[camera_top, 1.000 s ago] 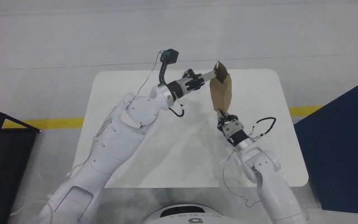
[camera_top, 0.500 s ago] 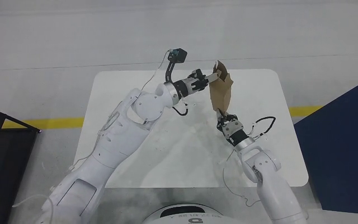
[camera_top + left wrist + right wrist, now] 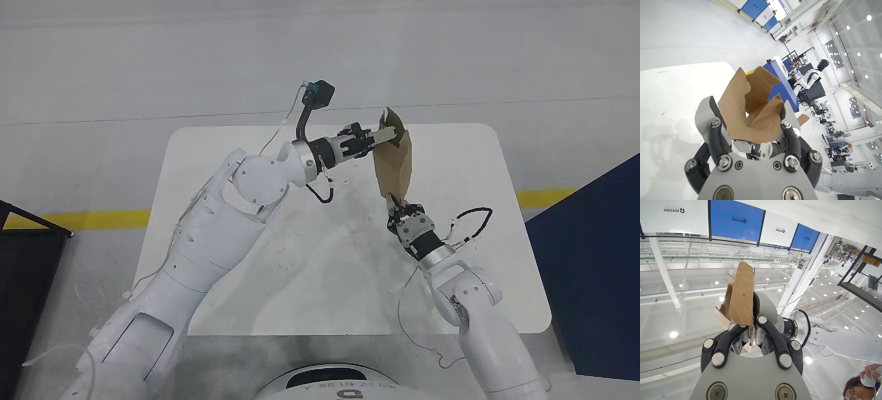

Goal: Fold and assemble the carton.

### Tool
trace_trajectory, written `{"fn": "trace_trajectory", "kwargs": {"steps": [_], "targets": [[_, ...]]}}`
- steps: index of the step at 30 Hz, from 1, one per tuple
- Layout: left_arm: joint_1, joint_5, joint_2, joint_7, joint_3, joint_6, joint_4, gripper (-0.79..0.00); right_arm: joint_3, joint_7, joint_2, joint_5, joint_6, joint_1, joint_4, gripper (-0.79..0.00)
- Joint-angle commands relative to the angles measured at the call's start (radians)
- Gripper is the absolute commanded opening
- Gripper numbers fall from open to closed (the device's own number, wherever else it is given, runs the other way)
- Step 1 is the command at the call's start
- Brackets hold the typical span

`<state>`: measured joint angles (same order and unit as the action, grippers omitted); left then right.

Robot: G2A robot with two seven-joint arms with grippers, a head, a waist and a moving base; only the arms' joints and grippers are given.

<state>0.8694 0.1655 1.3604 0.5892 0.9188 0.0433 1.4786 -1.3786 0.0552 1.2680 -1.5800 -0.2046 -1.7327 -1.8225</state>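
A brown cardboard carton [image 3: 394, 165], partly folded, stands upright in the air above the white table, held by my right arm. My left gripper [image 3: 378, 135] is open around its upper end. In the left wrist view the fingers [image 3: 715, 111] stand on either side of the carton's open flaps [image 3: 755, 117], so the left gripper [image 3: 748, 106] is not shut on it. My right gripper [image 3: 403, 212] holds the carton's lower end from below. In the right wrist view the right gripper [image 3: 751, 313] is shut on a flat cardboard panel [image 3: 742, 294] that rises edge-on between its fingers.
The white table [image 3: 250, 200] lies bare under and around the arms. A blue partition [image 3: 600, 260] stands just past the table's right edge. A yellow floor line [image 3: 100, 218] runs to the left.
My left forearm and wrist have swung slightly right and up while its gripper stayed at the carton's top. The carton's upper flaps widened briefly, then narrowed. The right arm has barely moved.
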Motion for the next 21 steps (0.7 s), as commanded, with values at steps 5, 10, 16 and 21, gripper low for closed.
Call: {"fn": "trace_trajectory", "kwargs": {"steps": [5,10,16,21], "targets": [[0.001,0.088,0.001,-0.031,-0.011,-0.038,0.038,0.0,0.002,-0.003,0.002,0.011,0.009,0.0,-0.004,-0.785],[-0.007,0.132,0.005,-0.024,-0.028,-0.084,0.046,-0.111,0.006,-0.004,0.004,0.016,0.017,0.001,-0.007,-0.785],[-0.026,0.118,0.012,0.011,-0.039,-0.077,0.026,-0.385,0.004,-0.004,0.005,0.016,0.018,0.002,-0.007,-0.785],[-0.037,0.098,0.016,0.042,-0.042,-0.05,0.012,-0.443,-0.002,-0.003,0.006,0.012,0.014,0.003,-0.008,-0.785]]}}
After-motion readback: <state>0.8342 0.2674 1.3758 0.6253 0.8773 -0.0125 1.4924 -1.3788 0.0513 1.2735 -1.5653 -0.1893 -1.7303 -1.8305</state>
